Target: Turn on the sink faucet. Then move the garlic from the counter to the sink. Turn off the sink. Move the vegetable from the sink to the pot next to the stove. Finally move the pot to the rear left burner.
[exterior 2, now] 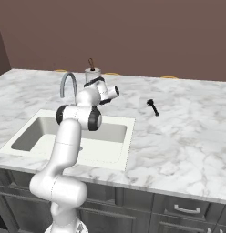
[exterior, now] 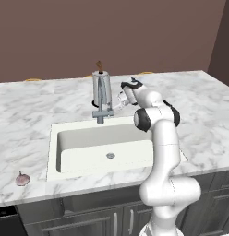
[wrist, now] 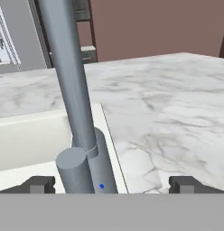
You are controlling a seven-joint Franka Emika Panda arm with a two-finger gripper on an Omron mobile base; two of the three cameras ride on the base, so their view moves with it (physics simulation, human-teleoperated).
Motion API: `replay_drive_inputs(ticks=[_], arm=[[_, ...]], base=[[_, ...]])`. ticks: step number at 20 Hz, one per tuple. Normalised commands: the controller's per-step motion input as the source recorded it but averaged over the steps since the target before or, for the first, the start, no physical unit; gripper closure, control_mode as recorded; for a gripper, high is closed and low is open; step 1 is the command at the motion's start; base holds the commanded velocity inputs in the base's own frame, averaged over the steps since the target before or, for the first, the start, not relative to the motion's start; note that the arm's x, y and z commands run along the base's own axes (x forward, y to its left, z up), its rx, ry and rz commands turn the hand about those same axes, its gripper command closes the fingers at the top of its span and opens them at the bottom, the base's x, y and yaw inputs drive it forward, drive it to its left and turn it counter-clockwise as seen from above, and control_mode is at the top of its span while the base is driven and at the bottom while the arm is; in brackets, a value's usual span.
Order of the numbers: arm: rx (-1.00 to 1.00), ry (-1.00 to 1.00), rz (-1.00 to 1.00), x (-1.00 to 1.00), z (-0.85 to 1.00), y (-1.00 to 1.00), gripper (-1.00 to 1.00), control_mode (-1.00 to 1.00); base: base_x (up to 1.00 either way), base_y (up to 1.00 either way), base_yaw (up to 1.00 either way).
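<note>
Grey-veined white counter (exterior: 199, 106), off-white sink (exterior: 79, 143)

Small dark utensil with round head (exterior 2: 153, 107) lying flat on marble, right of basin, well apart from it. Grey canister (exterior 2: 92, 73) with brown stick poking out, upright just behind faucet. Plain brown wall (exterior: 111, 32) behind. Dark cabinet doors (exterior 2: 187, 211) with metal handles below.

1. We see the sink faucet (exterior: 102, 97), a tall brushed-steel tap, upright on the counter (exterior: 28, 115) behind the sink (exterior: 54, 152).
2. We see the off-white sink with its small round drain.
3. We find the garlic (exterior: 22, 179), a small pinkish bulb, on the marble counter left of the sink.
</note>
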Motion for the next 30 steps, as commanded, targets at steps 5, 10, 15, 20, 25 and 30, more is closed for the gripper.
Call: replay_drive_inputs(ticks=[5,10,15,20,25,30], arm=[[0.00,0.00,0.00,0.02,-0.01,0.25,1.00,-1.00],[0.01,-0.05,-0.08,-0.05,0.00,0.13,1.00,-1.00],[0.00,-0.06,-0.30,-0.25,0.00,0.23,1.00,-1.00],[0.00,-0.02,-0.40,-0.02,0.00,0.30,1.00,-1.00],[0.00,0.00,-0.43,0.00,0.00,0.19,1.00,-1.00],[0.00,0.03,-0.37,0.00,0.00,0.03,1.00,-1.00]], base=[[0.00,0.00,0.00],[0.00,0.00,0.00],[0.00,0.00,0.00],[0.00,0.00,0.00],[0.00,0.00,0.00],[0.00,0.00,0.00]])
